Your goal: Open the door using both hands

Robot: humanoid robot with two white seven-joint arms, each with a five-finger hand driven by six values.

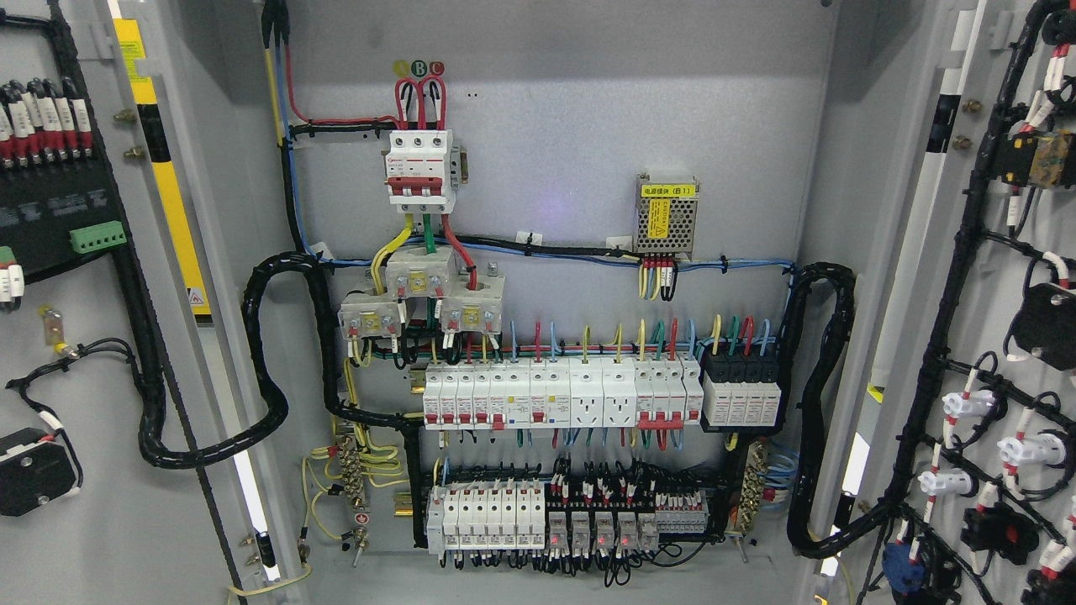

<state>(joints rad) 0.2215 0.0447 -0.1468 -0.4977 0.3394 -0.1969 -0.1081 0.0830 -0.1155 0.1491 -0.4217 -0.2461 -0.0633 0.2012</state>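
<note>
Both doors of the grey electrical cabinet stand swung wide. The left door [101,504] shows its inner face at the picture's left, with black modules and wiring on it. The right door [1021,101] shows its inner face at the right, with black cable looms and white connectors. Between them the cabinet's back panel [572,101] is mostly in sight, carrying a red and white main breaker [420,172], a row of white breakers [559,395] and a lower row of relays [546,521]. Neither of my hands or arms shows in the head view.
A perforated metal power supply [666,218] with a yellow label sits at upper right of the panel. Thick black corrugated conduits [269,420] loop from the panel to each door. A yellow and black striped strip [164,168] runs down the left door frame.
</note>
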